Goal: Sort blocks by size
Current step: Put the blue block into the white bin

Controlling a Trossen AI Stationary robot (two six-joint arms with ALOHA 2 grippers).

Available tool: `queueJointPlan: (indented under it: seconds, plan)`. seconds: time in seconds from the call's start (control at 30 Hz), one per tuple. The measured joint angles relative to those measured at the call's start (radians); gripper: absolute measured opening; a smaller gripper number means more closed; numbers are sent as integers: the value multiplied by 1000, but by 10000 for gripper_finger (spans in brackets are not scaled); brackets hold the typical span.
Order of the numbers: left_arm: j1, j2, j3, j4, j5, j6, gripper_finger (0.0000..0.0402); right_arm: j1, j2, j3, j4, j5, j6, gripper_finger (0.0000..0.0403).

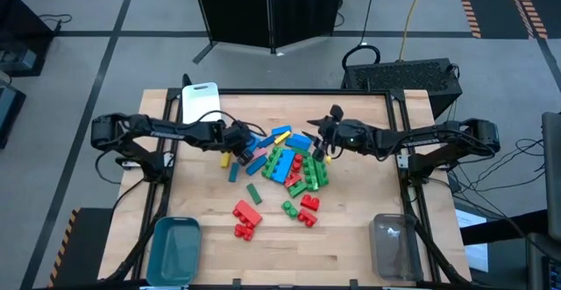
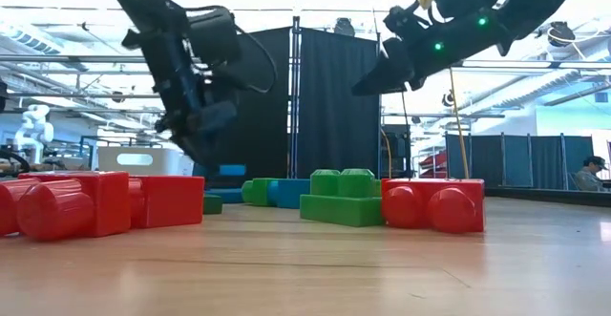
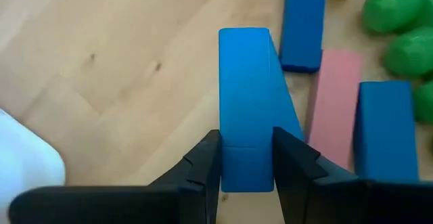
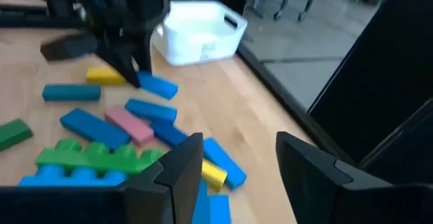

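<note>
The blocks (image 1: 294, 163) lie in a loose pile at the table's middle: green, blue, pink, yellow and red bricks, with more red ones (image 1: 247, 220) nearer the front. My left gripper (image 1: 246, 143) is at the pile's left edge, shut on a long blue bar (image 3: 245, 102), which also shows in the right wrist view (image 4: 157, 85). My right gripper (image 1: 320, 137) hangs above the pile's far right side. It is open (image 4: 237, 149), with nothing between its fingers. My left gripper pinches the blue bar's two long sides (image 3: 245, 163) between its two fingers, close to the bar's near end. The fingers slant down from the table's left and run along the bar. The bar sticks out ahead of them, lifted clear of the table (image 2: 232, 170).
A white bin (image 1: 200, 102) stands at the far left of the table. A teal bin (image 1: 173, 248) is at the near left and a clear bin (image 1: 393, 246) at the near right. Bare wood lies along the front between them.
</note>
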Motion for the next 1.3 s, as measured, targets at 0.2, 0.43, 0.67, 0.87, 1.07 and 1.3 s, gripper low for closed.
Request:
queueJointPlan:
  seconds: [0.2,0.43,0.67,0.87,1.07,1.3]
  plan:
    - [23,0,104,-94,-25,81,96,0,0,0,-56,0,85,176]
    - [125,-36,182,-226,-44,105,96,38,0,0,-88,0,147,176]
    - [257,-167,181,-324,-92,111,96,79,0,0,-127,0,150,176]
    - [346,-245,173,-375,-103,126,96,87,0,0,-212,0,147,176]
    - [409,-256,107,-393,-103,102,96,90,0,0,-236,0,196,176]
    - [489,-256,15,-362,-103,102,96,92,0,0,-237,0,210,176]
